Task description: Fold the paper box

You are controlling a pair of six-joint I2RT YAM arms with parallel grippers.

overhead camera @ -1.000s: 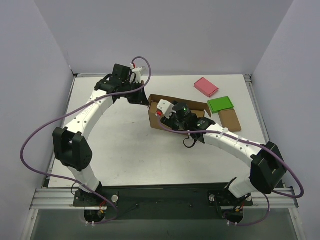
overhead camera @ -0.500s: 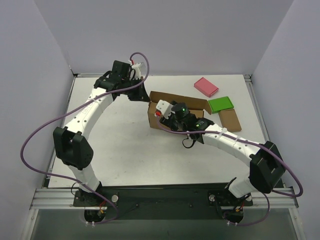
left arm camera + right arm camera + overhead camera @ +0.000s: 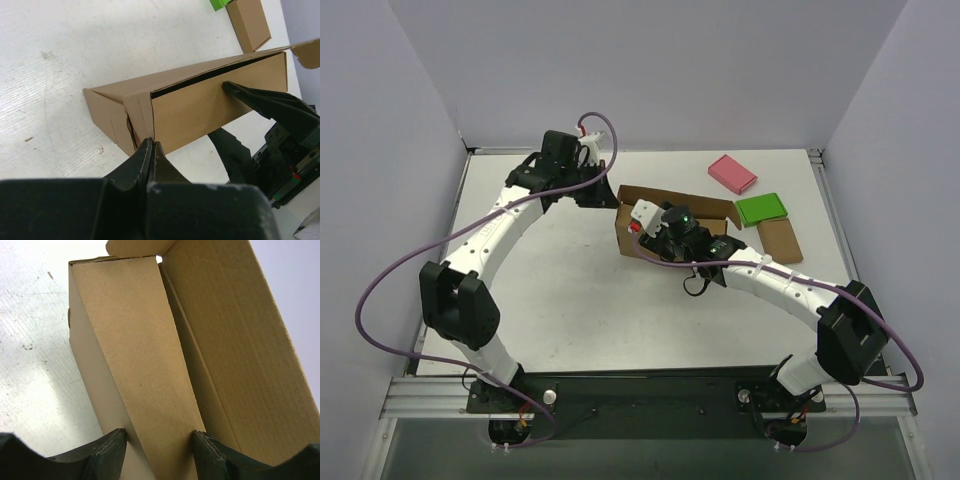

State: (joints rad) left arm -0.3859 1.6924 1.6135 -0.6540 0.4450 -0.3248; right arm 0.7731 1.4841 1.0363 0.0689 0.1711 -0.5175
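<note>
White and lightly scuffed, the flat table [image 3: 570,300] carries everything in the scene. 2 white arms with black joints reach over it from the near edge, the left arm [image 3: 495,225] curving up along the left side and the right arm [image 3: 790,290] stretching in from the right.

The large brown corrugated cardboard paper box [image 3: 672,197] sits toward the back of the table, a little right of its middle. It is partly formed: its long walls stand up and a flap stands open along its far side. In the left wrist view the box [image 3: 210,102] shows a folded end corner and a dark slit along the top of its near wall.

The right gripper [image 3: 159,445] straddles that near wall, its jaws partly spread with 1 finger [image 3: 111,447] against each side of the doubled cardboard panel. The left gripper [image 3: 151,146] has its jaws pressed together, holding nothing, its tips just at the box's left end corner.

3 small blocks lie at the back right, apart from the grippers: a brown rectangular cardboard block [image 3: 780,240], a green block [image 3: 761,208] just beside the box's right end, and a pink block [image 3: 732,173] farther back.
</note>
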